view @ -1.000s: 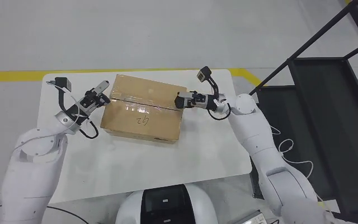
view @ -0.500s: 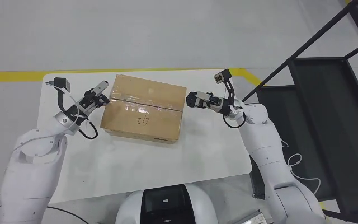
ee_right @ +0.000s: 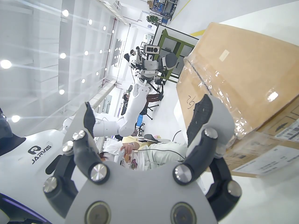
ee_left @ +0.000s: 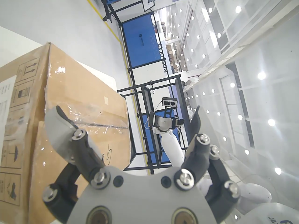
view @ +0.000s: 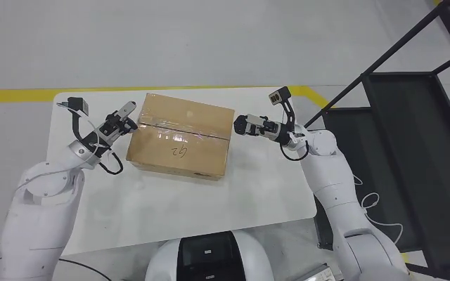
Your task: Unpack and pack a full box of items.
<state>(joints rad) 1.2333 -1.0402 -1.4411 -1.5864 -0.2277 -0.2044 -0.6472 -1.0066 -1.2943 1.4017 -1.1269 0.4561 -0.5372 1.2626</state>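
One taped box (view: 181,135); left gripper (view: 131,116), right gripper (view: 238,125) flank it, perhaps touching.

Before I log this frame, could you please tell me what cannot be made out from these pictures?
- Contents of the box: hidden in every view by its closed top and clear tape.
- Whether the left gripper touches the box end: too small in the top view; in the left wrist view its finger overlaps the cardboard.
- Paper label on the box end: cut off by the left wrist view's edge.
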